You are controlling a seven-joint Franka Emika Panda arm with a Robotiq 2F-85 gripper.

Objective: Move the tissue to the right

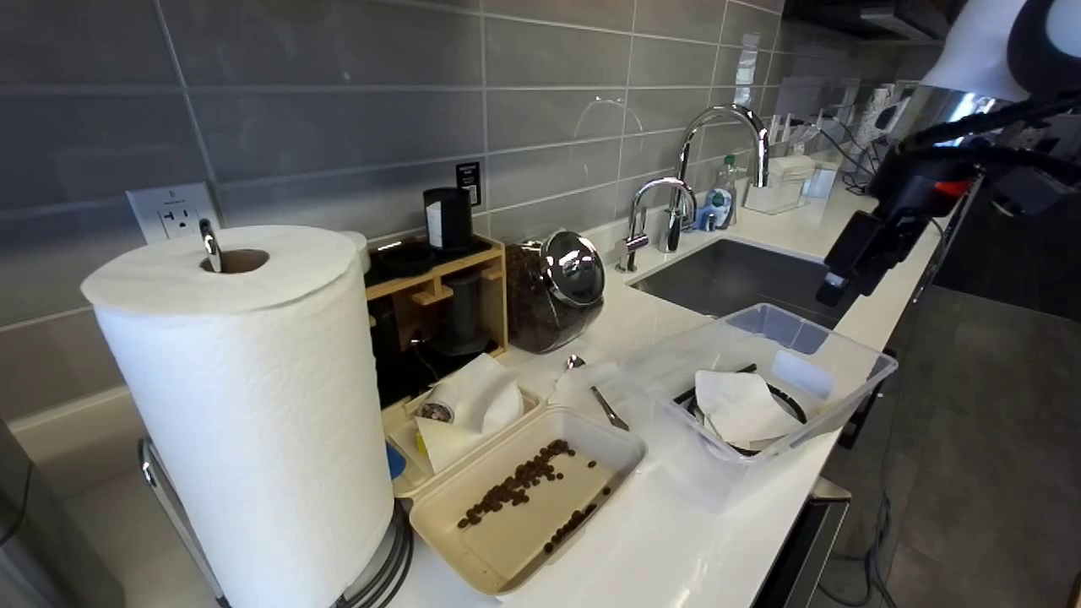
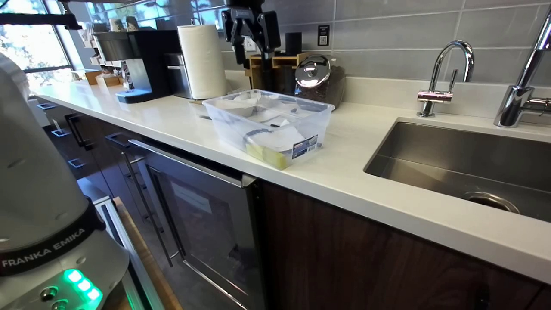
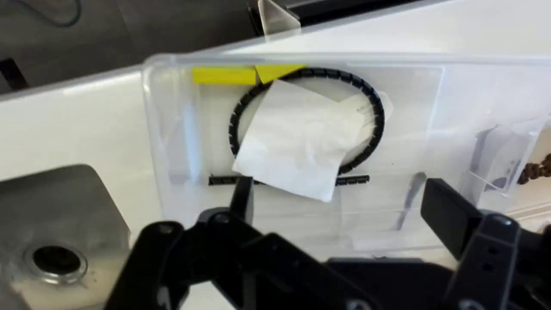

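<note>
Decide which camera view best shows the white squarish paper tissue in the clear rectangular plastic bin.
The wrist view: the white squarish paper tissue appears large, seen from above, covering part of a black ribbed loop. Both exterior views show it smaller, at a slant; in an exterior view, it looks hazy through the clear rectangular plastic bin.

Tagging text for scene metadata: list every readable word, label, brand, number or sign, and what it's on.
"FRANKA EMIKA" on the robot arm.
Label on the clear bin: too small to read.
Black wall sign: too small in both exterior views.
Soap bottle label: too blurred.
White patch on the black canister: nothing legible.
Wall outlet markings: too small.
Wrist view: no readable text.
</note>
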